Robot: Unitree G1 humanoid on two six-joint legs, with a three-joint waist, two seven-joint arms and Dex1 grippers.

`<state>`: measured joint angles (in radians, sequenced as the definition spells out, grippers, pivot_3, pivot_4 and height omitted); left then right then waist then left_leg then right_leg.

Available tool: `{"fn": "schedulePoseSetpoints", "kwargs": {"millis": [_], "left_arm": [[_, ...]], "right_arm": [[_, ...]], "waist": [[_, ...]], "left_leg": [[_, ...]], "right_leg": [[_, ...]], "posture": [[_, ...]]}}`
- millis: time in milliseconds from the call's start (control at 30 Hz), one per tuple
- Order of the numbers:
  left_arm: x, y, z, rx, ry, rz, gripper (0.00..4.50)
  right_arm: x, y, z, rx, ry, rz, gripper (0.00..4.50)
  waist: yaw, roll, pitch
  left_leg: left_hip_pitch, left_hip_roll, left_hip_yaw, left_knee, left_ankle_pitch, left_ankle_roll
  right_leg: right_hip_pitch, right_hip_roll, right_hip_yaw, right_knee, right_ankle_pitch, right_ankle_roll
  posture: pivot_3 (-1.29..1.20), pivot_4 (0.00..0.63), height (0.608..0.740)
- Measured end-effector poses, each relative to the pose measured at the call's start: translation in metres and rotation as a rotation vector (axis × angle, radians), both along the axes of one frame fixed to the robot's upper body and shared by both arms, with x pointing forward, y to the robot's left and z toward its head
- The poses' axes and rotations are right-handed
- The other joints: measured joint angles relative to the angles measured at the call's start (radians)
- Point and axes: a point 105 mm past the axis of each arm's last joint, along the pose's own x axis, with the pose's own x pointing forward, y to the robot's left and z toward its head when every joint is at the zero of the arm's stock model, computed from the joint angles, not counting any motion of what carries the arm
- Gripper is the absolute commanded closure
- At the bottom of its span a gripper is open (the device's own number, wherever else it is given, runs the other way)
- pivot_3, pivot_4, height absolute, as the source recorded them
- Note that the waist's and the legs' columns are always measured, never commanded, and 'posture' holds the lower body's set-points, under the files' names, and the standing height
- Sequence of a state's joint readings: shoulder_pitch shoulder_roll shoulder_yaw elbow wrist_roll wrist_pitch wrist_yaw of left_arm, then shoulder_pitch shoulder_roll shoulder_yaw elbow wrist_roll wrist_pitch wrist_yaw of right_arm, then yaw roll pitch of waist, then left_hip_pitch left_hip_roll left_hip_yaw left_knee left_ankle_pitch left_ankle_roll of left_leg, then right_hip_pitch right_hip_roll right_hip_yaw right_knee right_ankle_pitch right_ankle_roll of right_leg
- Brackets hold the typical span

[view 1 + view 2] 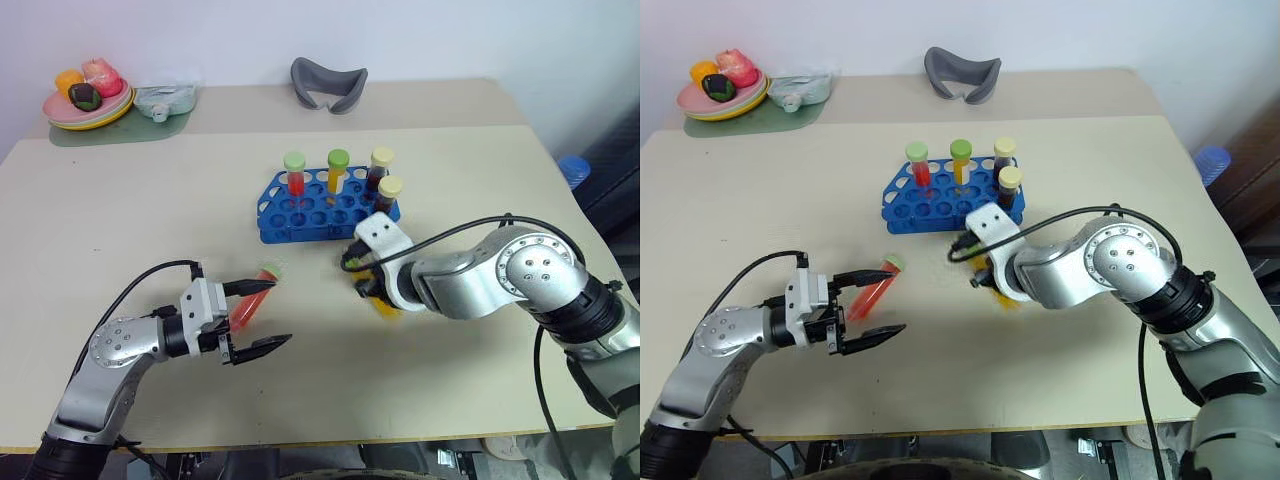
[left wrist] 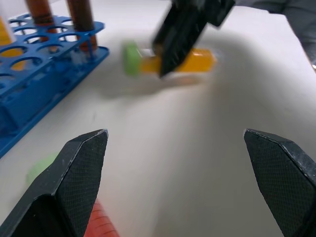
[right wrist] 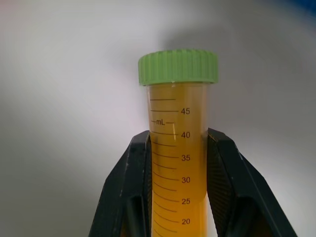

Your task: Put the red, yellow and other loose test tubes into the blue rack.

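Observation:
The blue rack (image 1: 300, 222) stands mid-table with a red tube (image 1: 295, 176), a yellow tube (image 1: 337, 172) and two dark tubes (image 1: 381, 170) upright in it. My right gripper (image 3: 177, 136) is shut on a yellow test tube with a green cap (image 3: 177, 98), held just above the table in front of the rack's right end (image 1: 386, 304). A loose red test tube (image 1: 248, 305) with a green cap lies on the table at my left gripper (image 1: 280, 312). That gripper is open, its upper finger across the tube, not gripping it.
A plate of toy fruit (image 1: 88, 105) on a green mat and a pale pouch (image 1: 165, 100) sit at the far left corner. A grey curved object (image 1: 328, 85) lies at the back. The rack has several free holes toward its front left.

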<state>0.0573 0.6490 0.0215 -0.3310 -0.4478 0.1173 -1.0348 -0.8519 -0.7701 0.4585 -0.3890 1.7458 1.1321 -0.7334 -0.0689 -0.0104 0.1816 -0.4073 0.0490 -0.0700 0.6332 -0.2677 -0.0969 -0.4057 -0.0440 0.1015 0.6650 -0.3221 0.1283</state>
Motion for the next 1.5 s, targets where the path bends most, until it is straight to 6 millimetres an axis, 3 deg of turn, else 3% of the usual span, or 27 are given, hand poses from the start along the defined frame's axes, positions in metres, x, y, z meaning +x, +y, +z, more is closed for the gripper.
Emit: {"fn": "schedulePoseSetpoints", "kwargs": {"millis": [100,200,333,467,667,867,1033,1300,1500], "left_arm": [[0.008,0.003,0.006,-0.022,-0.004,0.052,0.0],[0.017,0.01,0.016,-0.085,-0.014,0.138,0.0],[0.027,0.015,0.026,-0.156,-0.024,0.218,0.0],[0.035,0.018,0.032,-0.22,-0.045,0.299,0.0],[0.041,0.021,0.037,-0.27,-0.056,0.358,0.0],[0.036,0.024,0.027,-0.263,-0.021,0.371,0.0],[0.035,0.025,0.025,-0.259,-0.012,0.367,0.0],[0.034,0.029,0.028,-0.255,-0.021,0.368,0.0],[0.034,0.029,0.028,-0.247,-0.023,0.36,0.0]], "right_arm": [[0.005,0.018,0.048,0.229,-0.264,0.08,3.43],[0.018,0.014,0.063,0.309,-0.502,0.068,3.43],[0.048,0.008,0.052,0.398,-0.63,-0.036,3.43],[0.062,0.014,0.043,0.429,-0.735,-0.048,3.43],[0.069,0.03,0.035,0.455,-0.843,-0.002,3.43],[0.077,0.028,0.025,0.43,-0.903,-0.011,3.43],[0.08,0.022,0.003,0.424,-0.889,-0.067,3.43],[0.077,0.03,0.001,0.464,-0.915,-0.066,3.43],[0.08,0.025,-0.001,0.472,-0.934,-0.094,3.43]], "waist": [[0.003,0.0,0.0],[0.009,-0.002,-0.001],[0.0,-0.001,-0.001],[-0.002,-0.001,-0.001],[-0.001,-0.001,-0.001],[-0.002,-0.001,-0.001],[-0.002,-0.001,-0.001],[-0.003,-0.001,-0.001],[-0.004,-0.001,-0.001]], "left_leg": [[0.0,0.0,0.0,0.0,0.0,0.0],[0.0,0.0,-0.001,0.001,0.0,0.0],[0.0,0.0,-0.001,0.001,0.0,-0.001],[0.0,0.0,-0.001,0.001,0.0,-0.001],[0.001,-0.001,-0.001,0.002,0.001,-0.002],[0.001,-0.001,-0.001,0.001,0.001,-0.002],[0.001,-0.001,-0.001,0.001,0.001,-0.002],[0.001,-0.001,-0.001,0.001,0.001,-0.003],[0.002,-0.001,-0.001,0.001,0.002,-0.003]], "right_leg": [[0.0,0.0,-0.001,0.0,0.0,0.0],[0.001,0.0,-0.002,-0.001,0.0,0.0],[0.001,0.0,-0.001,0.001,0.0,0.0],[0.001,0.0,-0.001,0.001,0.0,0.0],[0.001,-0.001,-0.001,0.002,0.0,0.0],[0.001,0.0,-0.001,0.002,0.0,0.0],[0.001,0.0,-0.001,0.002,0.0,0.0],[0.001,0.0,-0.001,0.003,0.0,0.0],[0.001,0.0,-0.001,0.004,0.0,0.0]], "posture": [[0.0,0.15,0.74],[0.0,0.15,0.74],[0.0,0.15,0.74],[0.0,0.15,0.74],[0.0,0.15,0.74],[0.0,0.15,0.74],[0.0,0.15,0.74],[0.0,0.15,0.74],[0.0,0.15,0.74]]}}
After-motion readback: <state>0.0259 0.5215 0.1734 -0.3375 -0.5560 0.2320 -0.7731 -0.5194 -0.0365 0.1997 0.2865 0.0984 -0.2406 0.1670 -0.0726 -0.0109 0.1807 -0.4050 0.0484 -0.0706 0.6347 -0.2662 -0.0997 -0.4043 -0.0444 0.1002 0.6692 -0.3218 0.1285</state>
